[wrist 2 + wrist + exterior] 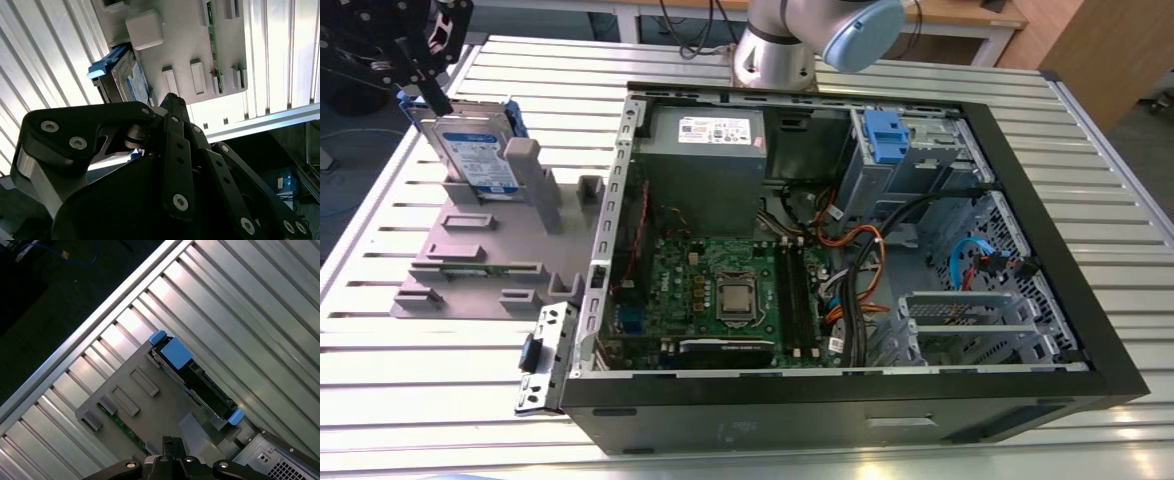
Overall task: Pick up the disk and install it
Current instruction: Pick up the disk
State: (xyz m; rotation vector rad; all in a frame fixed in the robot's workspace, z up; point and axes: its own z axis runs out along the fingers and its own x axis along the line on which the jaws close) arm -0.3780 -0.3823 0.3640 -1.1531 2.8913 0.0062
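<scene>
The disk (pixel 476 150) stands on edge in the grey plastic stand (pixel 467 250) at the exterior view's left, its silver face and blue bracket showing. Both wrist views look down on it: the disk (pixel 126 80) with a blue tab, and the disk (pixel 200 382) as a dark slab with blue ends at the edge of the stand (pixel 145 415). My black gripper (pixel 434 98) hangs just above the disk's top edge, close to or touching it. The disk still rests in the stand.
An open computer case (pixel 1051 230) lies flat in the middle of the slatted aluminium table (pixel 454 370), with motherboard, cables and a drive bay holding a blue bracket (pixel 886 135) at its far side. The arm's base (pixel 774 55) rises behind the case.
</scene>
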